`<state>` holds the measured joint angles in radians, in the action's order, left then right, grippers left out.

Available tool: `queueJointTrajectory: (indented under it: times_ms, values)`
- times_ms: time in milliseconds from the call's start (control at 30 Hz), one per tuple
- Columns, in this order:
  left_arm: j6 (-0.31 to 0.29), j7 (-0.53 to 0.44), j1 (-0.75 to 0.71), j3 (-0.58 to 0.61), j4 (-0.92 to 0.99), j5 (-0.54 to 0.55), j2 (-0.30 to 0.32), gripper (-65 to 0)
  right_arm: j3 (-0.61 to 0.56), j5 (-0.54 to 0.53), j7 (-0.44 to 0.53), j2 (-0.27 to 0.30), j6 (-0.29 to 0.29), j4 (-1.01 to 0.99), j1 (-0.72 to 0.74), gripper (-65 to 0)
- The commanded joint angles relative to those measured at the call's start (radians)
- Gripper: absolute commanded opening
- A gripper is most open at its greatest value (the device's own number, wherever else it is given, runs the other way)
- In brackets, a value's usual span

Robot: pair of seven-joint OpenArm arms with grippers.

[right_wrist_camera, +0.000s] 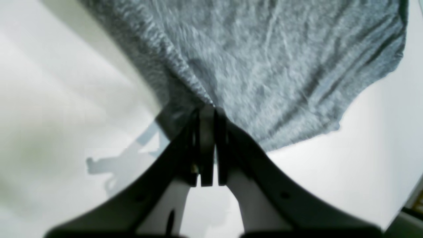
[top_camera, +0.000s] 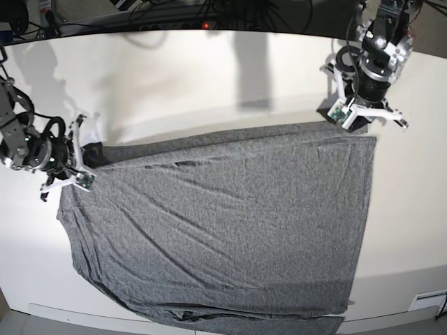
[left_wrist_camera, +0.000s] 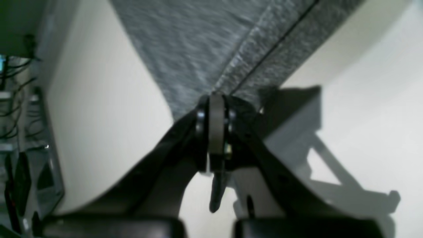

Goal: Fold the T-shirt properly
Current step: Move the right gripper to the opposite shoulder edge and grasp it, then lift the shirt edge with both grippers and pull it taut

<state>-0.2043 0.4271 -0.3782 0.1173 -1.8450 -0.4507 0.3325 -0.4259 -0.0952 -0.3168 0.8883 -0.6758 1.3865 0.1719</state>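
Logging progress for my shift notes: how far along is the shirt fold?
Early. The T-shirt lies spread across the table, no fold visible. In hand: left gripper and right gripper each pinch a far corner. Every fold remains.

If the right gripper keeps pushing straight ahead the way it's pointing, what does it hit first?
The T-shirt itself: the right gripper is shut on its edge, and grey cloth fills the path ahead. Depth beyond that is unclear.

A robotics lab: a white table [top_camera: 209, 91] with tangled black cables [top_camera: 202, 10] behind its far edge.
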Motion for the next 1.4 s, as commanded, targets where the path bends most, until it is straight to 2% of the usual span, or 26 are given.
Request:
queueJointTrajectory:
  times_ms: [0,167,267,367,500,767,900,1033,1200,1233,1300,1333,1367]
  values:
    - [0.021,-0.018,0.026,-0.006,-0.016,0.012,0.009,-65.0,0.014,0.029,0.003,0.011,0.023,-0.003,0.019,-65.0]
    - [0.019,-0.044,0.119,-0.006,0.02,0.083,0.009,-65.0,0.014,0.07,0.002,-0.057,0.09,-0.065,0.023,-65.0]
    - [0.017,-0.062,0.177,-0.006,0.079,0.088,0.009,-65.0,0.014,0.089,0.002,-0.083,0.116,-0.105,0.038,-65.0]
    - [0.012,-0.065,0.248,-0.006,0.169,0.129,0.012,-65.0,0.014,0.115,0.002,-0.108,0.123,-0.143,0.061,-65.0]
    - [-0.044,-0.09,0.335,-0.006,0.259,0.138,0.012,-65.0,0.014,0.119,0.002,-0.141,0.128,-0.194,0.096,-65.0]
    - [-0.113,-0.144,0.465,-0.005,0.43,0.173,0.011,-65.0,0.014,0.122,0.002,-0.196,0.131,-0.288,0.18,-65.0]
    - [-0.118,-0.149,0.506,-0.005,0.494,0.172,0.012,-65.0,0.014,0.124,0.007,-0.221,0.131,-0.322,0.202,-65.0]
    - [-0.118,-0.167,0.531,-0.005,0.53,0.173,0.012,-65.0,0.014,0.174,0.016,-0.248,0.138,-0.334,0.205,-65.0]
    - [-0.118,-0.166,0.531,-0.005,0.53,0.172,0.012,-65.0,0.014,0.171,0.008,-0.247,0.141,-0.334,0.209,-65.0]
    - [-0.118,-0.166,0.531,-0.005,0.53,0.173,0.012,-62.4,0.014,0.171,0.006,-0.248,0.141,-0.334,0.211,-65.0]
    - [-0.118,-0.166,0.531,-0.005,0.53,0.172,0.012,-48.5,0.014,0.171,0.005,-0.248,0.141,-0.334,0.216,-51.0]
    - [-0.118,-0.166,0.531,-0.005,0.53,0.172,0.012,-43.4,0.014,0.171,0.005,-0.247,0.141,-0.334,0.216,-44.2]
    - [-0.118,-0.164,0.531,-0.005,0.53,0.172,0.013,-40.8,0.014,0.17,0.005,-0.248,0.142,-0.334,0.219,-39.0]
